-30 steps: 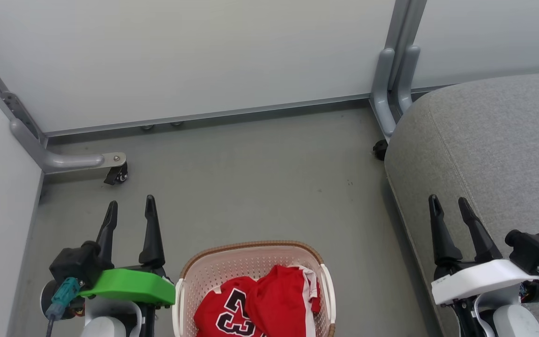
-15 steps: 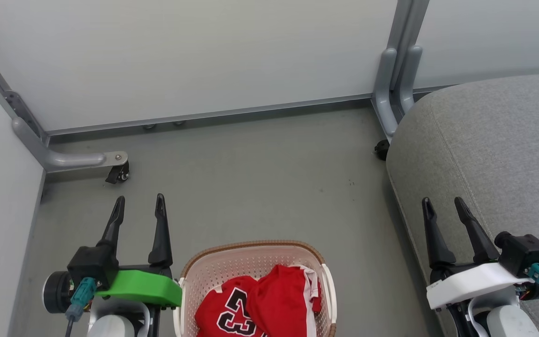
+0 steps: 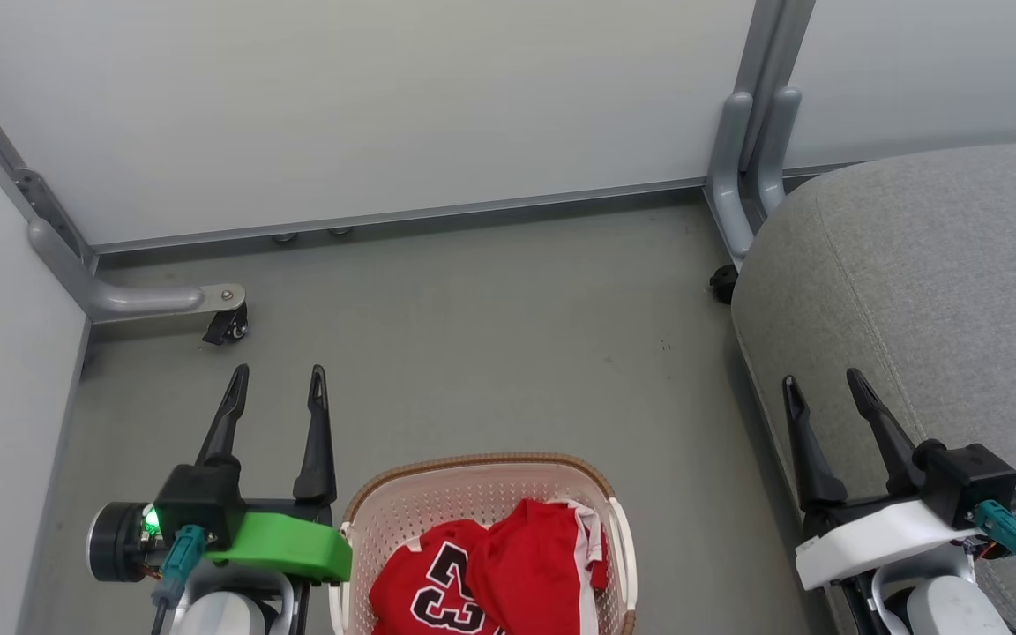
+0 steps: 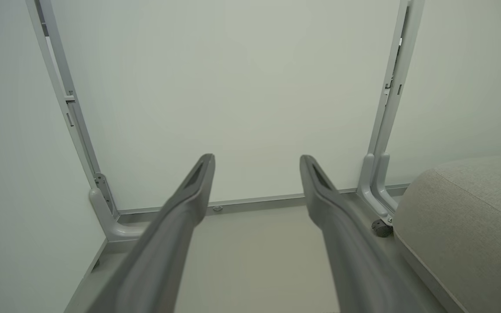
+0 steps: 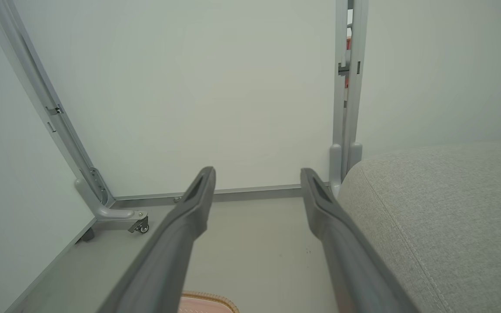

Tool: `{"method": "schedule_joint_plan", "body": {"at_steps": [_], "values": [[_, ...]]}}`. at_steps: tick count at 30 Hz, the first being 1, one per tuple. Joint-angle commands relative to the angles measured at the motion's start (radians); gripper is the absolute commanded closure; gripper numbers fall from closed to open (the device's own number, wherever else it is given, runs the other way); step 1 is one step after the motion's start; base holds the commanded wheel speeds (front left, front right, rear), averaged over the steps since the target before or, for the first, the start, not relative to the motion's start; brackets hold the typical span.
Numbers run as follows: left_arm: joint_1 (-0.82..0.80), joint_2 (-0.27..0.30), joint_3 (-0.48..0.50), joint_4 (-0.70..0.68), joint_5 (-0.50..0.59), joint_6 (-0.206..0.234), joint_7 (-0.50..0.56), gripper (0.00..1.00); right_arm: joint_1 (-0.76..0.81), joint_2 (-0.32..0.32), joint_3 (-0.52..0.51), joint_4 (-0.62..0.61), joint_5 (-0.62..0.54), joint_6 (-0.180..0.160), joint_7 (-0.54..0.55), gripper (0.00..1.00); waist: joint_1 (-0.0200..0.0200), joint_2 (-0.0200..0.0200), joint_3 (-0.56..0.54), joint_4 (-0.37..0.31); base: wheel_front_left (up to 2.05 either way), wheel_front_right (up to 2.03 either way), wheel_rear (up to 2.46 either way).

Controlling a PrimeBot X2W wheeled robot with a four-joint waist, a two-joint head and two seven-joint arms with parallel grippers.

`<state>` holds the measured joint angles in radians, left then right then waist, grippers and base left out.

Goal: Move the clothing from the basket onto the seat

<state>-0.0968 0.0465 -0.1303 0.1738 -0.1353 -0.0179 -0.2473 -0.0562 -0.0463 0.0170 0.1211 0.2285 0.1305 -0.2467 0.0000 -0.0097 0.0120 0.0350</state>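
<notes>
Red clothing point(image 3: 526, 564) — one piece a jersey point(image 3: 429, 591) numbered 23 — lies heaped in the basket point(image 3: 473, 460) on the floor point(image 3: 490, 353), between the left gripper point(image 3: 280, 375) and the right gripper point(image 3: 821, 379), both with fingers spread apart and empty. The grey seat point(image 3: 940, 291) stands at the robot's right; a clean first pick likely means dropping one gripper straight onto the top folds, clear of the basket's sides.

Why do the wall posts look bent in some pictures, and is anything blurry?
Left wrist view: the wide lens bows the grey posts, and the left hand looks soft. Right wrist view: same bowing, right hand blurred. Head view: sharp, evenly lit.
</notes>
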Motion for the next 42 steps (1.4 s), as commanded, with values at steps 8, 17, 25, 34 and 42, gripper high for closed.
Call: {"method": "schedule_joint_plan", "body": {"at_steps": [8, 17, 25, 34, 42], "values": [[-0.018, 0.007, -0.011, -0.001, 0.06, 0.005, -0.02, 0.0, 0.005, -0.007, 0.005, 0.01, -0.066, 0.0, -0.019, 0.0, 0.0, 0.0097, 0.001, 0.003, 0.0, 0.0, 0.0], [-0.016, 0.007, -0.01, 0.004, 0.051, 0.006, -0.019, 0.0, 0.0, -0.007, 0.007, 0.019, -0.064, 0.0, -0.02, 0.0, 0.0, 0.0097, 0.002, 0.003, 0.0, 0.0, 0.0], [-0.016, 0.007, -0.007, 0.004, 0.046, 0.003, -0.019, 0.0, 0.001, -0.007, 0.01, 0.023, -0.062, 0.0, -0.02, 0.0, 0.0, 0.0097, 0.001, 0.002, 0.0, 0.0, 0.0], [-0.025, 0.007, -0.011, 0.008, 0.05, -0.007, -0.019, 0.0, -0.006, -0.007, 0.012, 0.026, -0.061, 0.0, -0.02, 0.0, 0.0, 0.0097, 0.011, -0.008, 0.0, 0.0, 0.0], [-0.049, 0.006, -0.024, 0.021, 0.06, -0.022, -0.018, 0.0, -0.027, -0.007, 0.016, 0.022, -0.059, 0.0, -0.02, 0.0, 0.0, 0.0097, 0.046, -0.055, 0.0, 0.0, 0.0]]}}
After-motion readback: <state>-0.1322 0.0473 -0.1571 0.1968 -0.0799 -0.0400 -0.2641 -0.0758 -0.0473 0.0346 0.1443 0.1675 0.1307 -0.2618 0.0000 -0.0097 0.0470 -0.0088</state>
